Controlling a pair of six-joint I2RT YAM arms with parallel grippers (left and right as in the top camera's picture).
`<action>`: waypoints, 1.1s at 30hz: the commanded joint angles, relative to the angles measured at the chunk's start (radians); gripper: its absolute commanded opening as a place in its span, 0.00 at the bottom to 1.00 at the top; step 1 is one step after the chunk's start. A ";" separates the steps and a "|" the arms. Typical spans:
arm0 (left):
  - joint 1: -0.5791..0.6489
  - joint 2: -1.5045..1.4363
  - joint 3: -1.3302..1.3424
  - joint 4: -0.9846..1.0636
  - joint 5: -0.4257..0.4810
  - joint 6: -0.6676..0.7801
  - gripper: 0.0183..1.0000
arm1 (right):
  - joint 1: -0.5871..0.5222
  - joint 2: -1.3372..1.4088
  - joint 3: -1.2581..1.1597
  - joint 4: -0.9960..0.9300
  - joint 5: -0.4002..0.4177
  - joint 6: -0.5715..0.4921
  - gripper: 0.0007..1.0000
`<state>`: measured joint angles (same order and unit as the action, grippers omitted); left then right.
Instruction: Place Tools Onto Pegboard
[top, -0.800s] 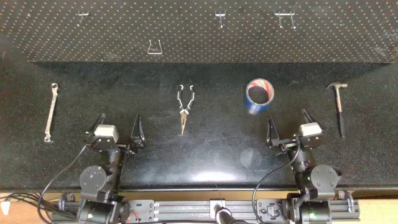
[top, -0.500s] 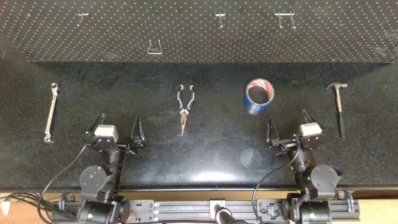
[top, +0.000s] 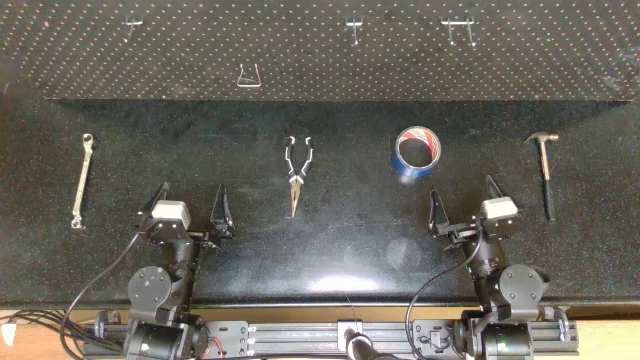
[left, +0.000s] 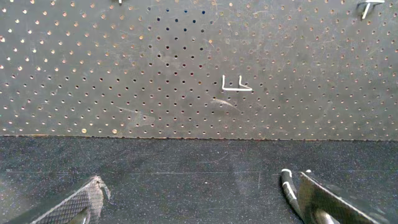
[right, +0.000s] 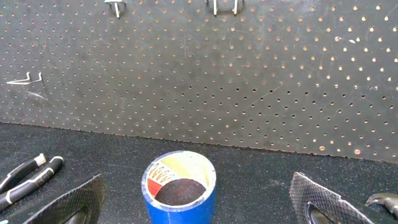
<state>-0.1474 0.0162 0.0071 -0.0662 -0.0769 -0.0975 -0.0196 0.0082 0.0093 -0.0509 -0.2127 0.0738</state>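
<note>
Four tools lie in a row on the black mat in front of the pegboard (top: 320, 50): a wrench (top: 80, 181), pliers (top: 297, 172), a blue tape roll (top: 417, 150) and a hammer (top: 545, 172). My left gripper (top: 192, 195) is open between the wrench and the pliers, holding nothing. My right gripper (top: 462, 195) is open just short of the tape and left of the hammer. In the right wrist view the tape roll (right: 179, 186) stands ahead of the right gripper (right: 197, 178), apart from its fingers. In the left wrist view the left gripper (left: 200, 179) faces bare mat, with a plier handle tip (left: 286, 183) beside one finger.
Metal hooks hang on the pegboard: one at the far left (top: 133, 22), a wire loop (top: 248, 76), a middle hook (top: 353, 28) and a double hook (top: 458, 30). The mat's near edge meets the arm bases' rail.
</note>
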 joint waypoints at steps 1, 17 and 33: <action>-0.003 -0.013 -0.002 -0.008 0.006 0.013 0.99 | -0.004 -0.006 -0.005 0.000 -0.009 0.004 0.98; 0.797 1.083 0.941 -0.978 0.274 0.294 0.99 | -0.004 -0.006 -0.005 0.000 -0.009 0.004 0.98; 0.906 1.844 1.366 -0.990 0.190 0.888 0.99 | -0.004 -0.006 -0.005 0.000 -0.009 0.004 0.98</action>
<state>0.7582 1.8111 1.3567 -1.0760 0.0647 0.8257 -0.0196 0.0082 0.0082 -0.0483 -0.2131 0.0738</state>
